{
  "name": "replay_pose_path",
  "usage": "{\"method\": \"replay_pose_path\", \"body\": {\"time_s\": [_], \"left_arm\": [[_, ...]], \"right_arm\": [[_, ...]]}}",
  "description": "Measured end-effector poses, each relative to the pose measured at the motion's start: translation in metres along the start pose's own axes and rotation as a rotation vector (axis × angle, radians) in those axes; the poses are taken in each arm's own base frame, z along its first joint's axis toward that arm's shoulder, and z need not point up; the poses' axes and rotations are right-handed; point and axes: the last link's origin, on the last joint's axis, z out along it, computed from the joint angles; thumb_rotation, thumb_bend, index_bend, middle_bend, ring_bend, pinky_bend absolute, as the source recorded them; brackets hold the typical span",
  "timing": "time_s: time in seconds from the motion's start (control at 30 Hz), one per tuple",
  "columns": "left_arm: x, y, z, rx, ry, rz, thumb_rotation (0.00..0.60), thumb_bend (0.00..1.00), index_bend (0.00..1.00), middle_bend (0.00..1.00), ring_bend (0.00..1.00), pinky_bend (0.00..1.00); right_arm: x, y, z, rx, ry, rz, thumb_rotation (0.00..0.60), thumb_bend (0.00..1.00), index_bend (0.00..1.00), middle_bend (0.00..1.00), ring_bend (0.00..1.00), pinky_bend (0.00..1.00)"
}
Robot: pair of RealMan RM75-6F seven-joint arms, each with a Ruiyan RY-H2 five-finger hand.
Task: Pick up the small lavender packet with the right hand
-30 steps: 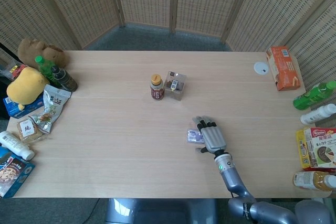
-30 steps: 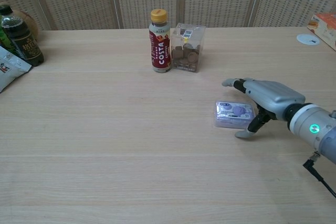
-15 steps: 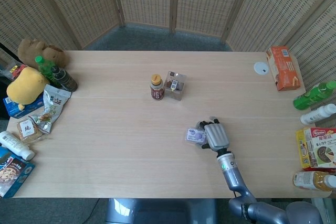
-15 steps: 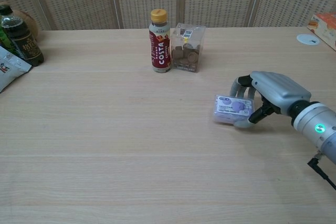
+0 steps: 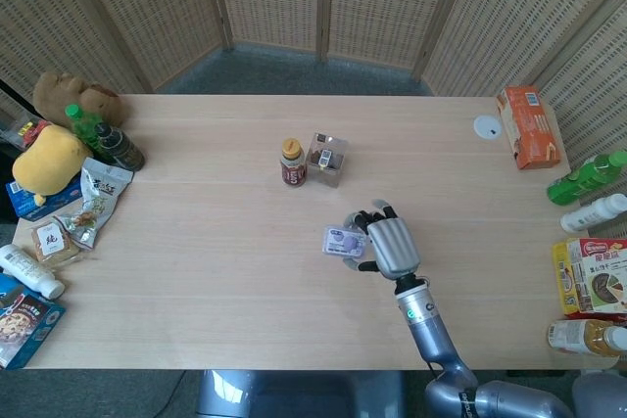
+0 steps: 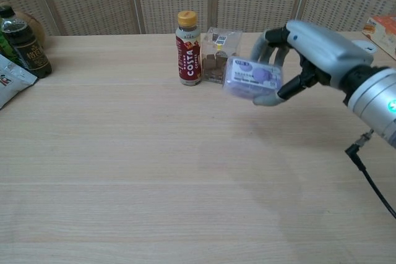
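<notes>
My right hand (image 6: pixel 306 54) grips the small lavender packet (image 6: pixel 251 79) between thumb and fingers and holds it in the air, well above the table. From the head view the same packet (image 5: pixel 343 241) sticks out to the left of my right hand (image 5: pixel 387 245), over the middle of the table. The packet is clear plastic with a purple label, tilted slightly. My left hand shows in neither view.
A Costa coffee bottle (image 6: pixel 189 48) and a clear box of brown pieces (image 6: pixel 220 55) stand just behind the raised packet. Snacks, bottles and plush toys (image 5: pixel 54 159) crowd the left edge; an orange box (image 5: pixel 527 126), bottles and packets (image 5: pixel 593 276) line the right edge.
My right hand closed on the packet where it lay on the table and has lifted it up and to the left, toward the bottle and box.
</notes>
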Motion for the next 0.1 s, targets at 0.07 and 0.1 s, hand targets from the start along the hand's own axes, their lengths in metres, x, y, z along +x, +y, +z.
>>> {"method": "replay_pose_path", "body": {"time_s": [0.07, 0.1], "left_arm": [[0.0, 0.001, 0.0, -0.002, -0.001, -0.001, 0.6, 0.0, 0.02, 0.0, 0.0, 0.0], [0.0, 0.001, -0.001, -0.003, -0.001, -0.002, 0.6, 0.0, 0.02, 0.0, 0.0, 0.0]], "right_arm": [[0.016, -0.011, 0.002, 0.011, 0.022, -0.015, 0.6, 0.0, 0.43, 0.63, 0.47, 0.21], [0.023, -0.015, 0.003, 0.014, 0.031, -0.021, 0.6, 0.0, 0.43, 0.63, 0.47, 0.21]]}}
